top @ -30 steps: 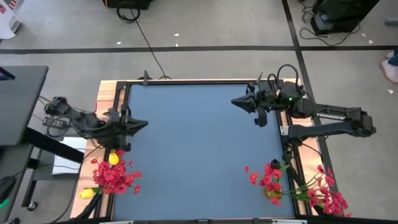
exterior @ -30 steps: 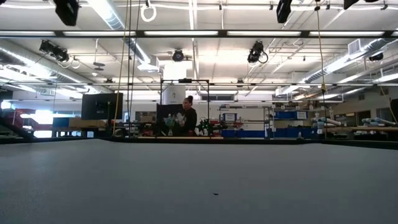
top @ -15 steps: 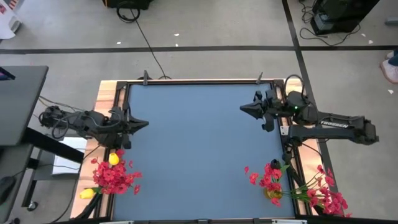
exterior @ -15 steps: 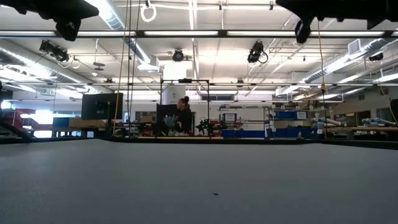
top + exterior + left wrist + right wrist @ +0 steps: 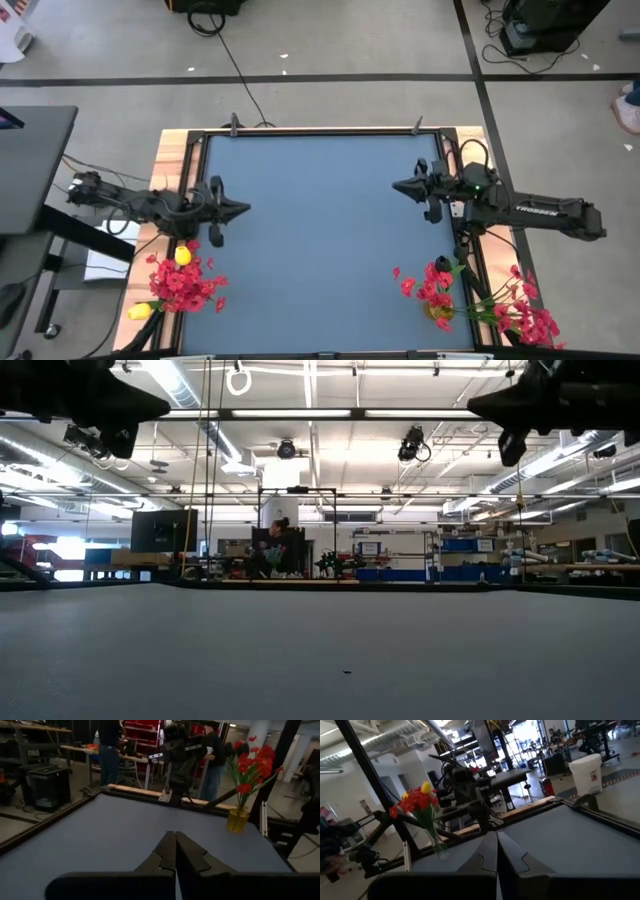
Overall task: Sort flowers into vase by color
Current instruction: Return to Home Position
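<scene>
Vase — mostly hidden under flowers

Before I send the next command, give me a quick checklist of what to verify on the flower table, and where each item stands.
1. Left gripper shut and empty: ok.
2. Right gripper shut and empty: ok.
3. Both grippers over the table, apart from the flowers: ok.
4. Transparent vase upright: ok.
5. Yellowish vase upright, holding its red flowers: ok.
6. Colours kept separate: not ok. A yellow tulip stands among red blossoms in the transparent vase.
</scene>
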`<act>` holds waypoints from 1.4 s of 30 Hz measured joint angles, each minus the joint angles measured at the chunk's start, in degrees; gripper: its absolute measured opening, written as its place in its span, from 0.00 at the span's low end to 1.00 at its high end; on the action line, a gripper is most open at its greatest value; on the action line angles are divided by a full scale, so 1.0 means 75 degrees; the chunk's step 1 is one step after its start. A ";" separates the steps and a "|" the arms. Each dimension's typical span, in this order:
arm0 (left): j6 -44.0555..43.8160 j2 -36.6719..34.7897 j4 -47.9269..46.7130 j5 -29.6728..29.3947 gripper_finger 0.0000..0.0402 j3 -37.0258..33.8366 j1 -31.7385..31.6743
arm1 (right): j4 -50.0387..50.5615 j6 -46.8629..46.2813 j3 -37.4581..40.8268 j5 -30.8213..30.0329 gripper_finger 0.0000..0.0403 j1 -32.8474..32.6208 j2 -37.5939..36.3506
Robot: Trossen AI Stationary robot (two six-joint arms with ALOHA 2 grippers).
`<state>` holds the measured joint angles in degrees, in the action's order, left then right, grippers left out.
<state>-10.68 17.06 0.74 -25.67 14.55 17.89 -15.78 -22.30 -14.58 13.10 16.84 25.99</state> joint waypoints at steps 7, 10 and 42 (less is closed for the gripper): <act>0.0699 -0.0194 0.0258 -0.0325 0.01 -0.0199 -0.0009 | -0.0004 -0.0012 0.0809 0.0003 0.01 0.0000 -0.1063; 0.0973 -0.0497 0.0176 -0.0429 0.01 -0.0207 -0.0015 | 0.0006 -0.0026 0.1134 0.0001 0.01 0.0000 -0.1447; 0.0974 -0.2252 -0.0203 -0.0088 0.01 -0.1593 -0.0006 | 0.0936 0.1209 0.1893 0.0083 0.00 -0.0020 -0.2999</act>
<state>-3.37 0.17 -0.78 -26.33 2.60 17.85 -8.75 -13.23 -0.38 13.72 16.69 3.49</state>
